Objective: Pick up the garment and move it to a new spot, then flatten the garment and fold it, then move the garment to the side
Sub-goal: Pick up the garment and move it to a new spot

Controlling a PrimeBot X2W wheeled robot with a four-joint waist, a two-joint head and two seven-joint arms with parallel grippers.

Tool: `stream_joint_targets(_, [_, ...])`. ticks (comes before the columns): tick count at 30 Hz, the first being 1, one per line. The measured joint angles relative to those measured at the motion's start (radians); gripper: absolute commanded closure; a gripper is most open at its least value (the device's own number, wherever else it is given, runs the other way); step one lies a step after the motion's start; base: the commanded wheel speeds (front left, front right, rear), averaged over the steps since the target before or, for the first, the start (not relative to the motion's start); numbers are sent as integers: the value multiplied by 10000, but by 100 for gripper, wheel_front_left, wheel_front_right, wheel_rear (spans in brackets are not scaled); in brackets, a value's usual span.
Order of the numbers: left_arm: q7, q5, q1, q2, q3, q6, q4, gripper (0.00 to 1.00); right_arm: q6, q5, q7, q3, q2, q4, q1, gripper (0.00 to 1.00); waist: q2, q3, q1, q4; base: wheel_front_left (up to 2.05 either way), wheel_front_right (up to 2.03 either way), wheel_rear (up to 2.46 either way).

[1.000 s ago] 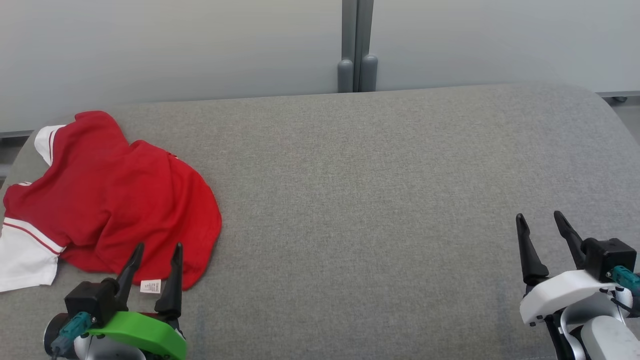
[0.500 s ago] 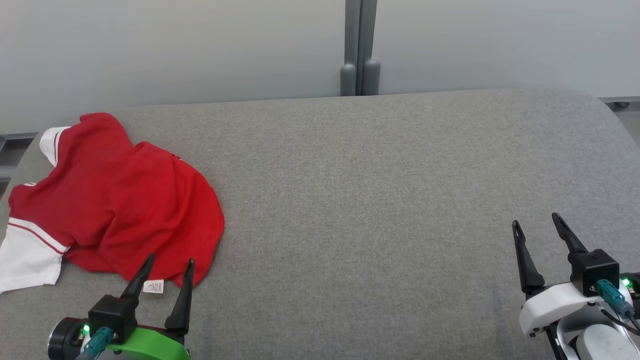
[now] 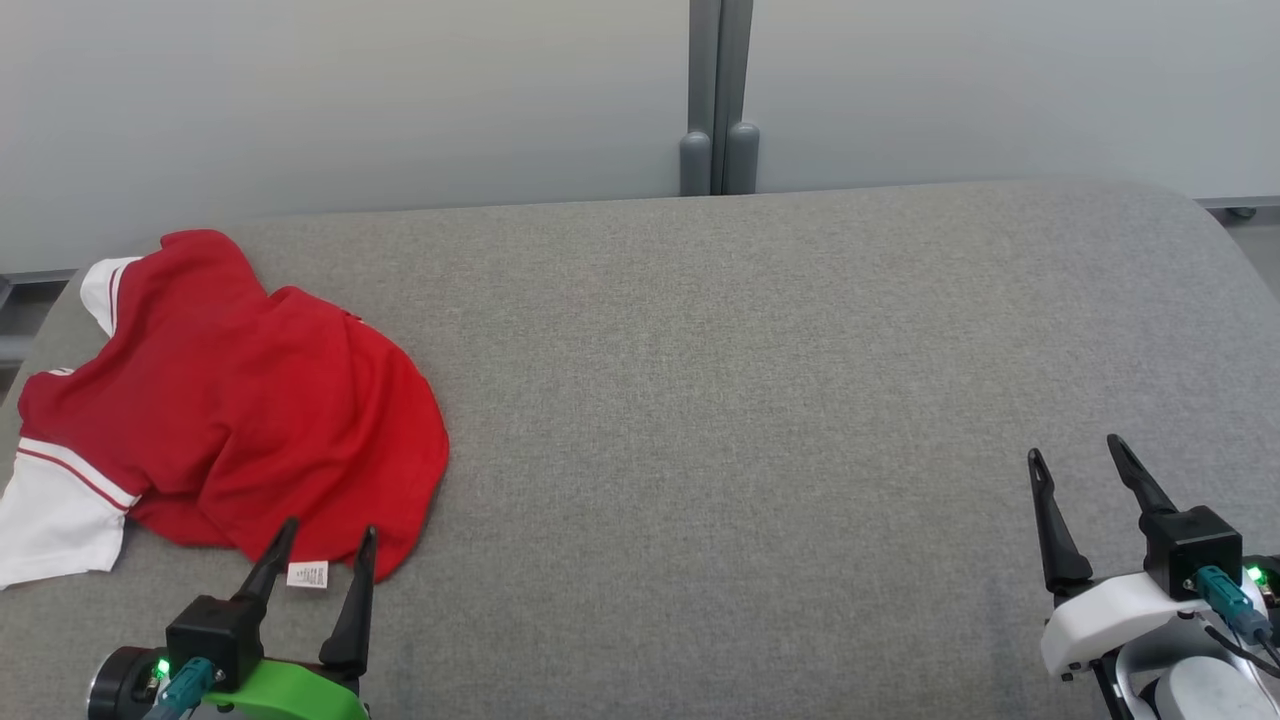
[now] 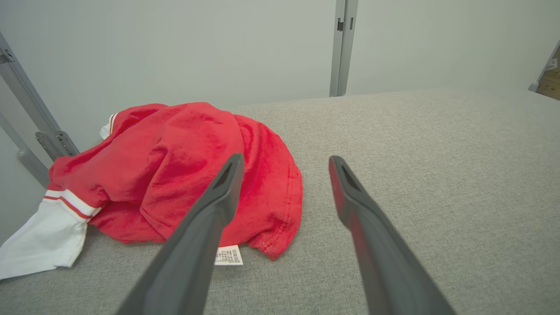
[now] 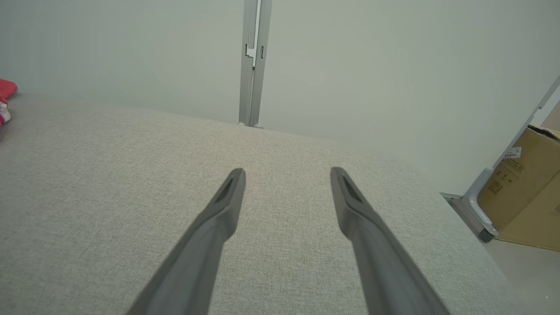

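The red garment (image 3: 230,400) lies crumpled in a heap just ahead of the left pincer (image 3: 330,527) and mostly to its left. A white sleeve (image 3: 55,520) spills out further left, and a small white label (image 3: 306,574) sits between the pincer's two tips in the head view. That pincer's jaws stand wide apart and hold nothing; it hangs near the hem, apparently not touching cloth. To its right stretches the grey padded table (image 3: 750,400). Well off to the right, the right pincer (image 3: 1075,448) is likewise spread wide and holds nothing, far from the garment. Judging by this, no part of the task is done: pick-up, move, flattening, folding and setting aside all remain.
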Motion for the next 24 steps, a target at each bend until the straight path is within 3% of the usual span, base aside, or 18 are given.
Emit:
stream_joint_targets(8, [2, -12, -5, -75, -36, -81, 58, 0, 12, 4, 0, -194, 31, -40, 204, 0, 0, -26, 0, 356, 0, 0, 0])
stream_joint_targets(24, [2, -144, 533, -75, 1016, -33, 357, 0, 619, -79, 0, 347, 161, 58, 129, 0, 0, -250, 0, 2184, 0, 0, 0])
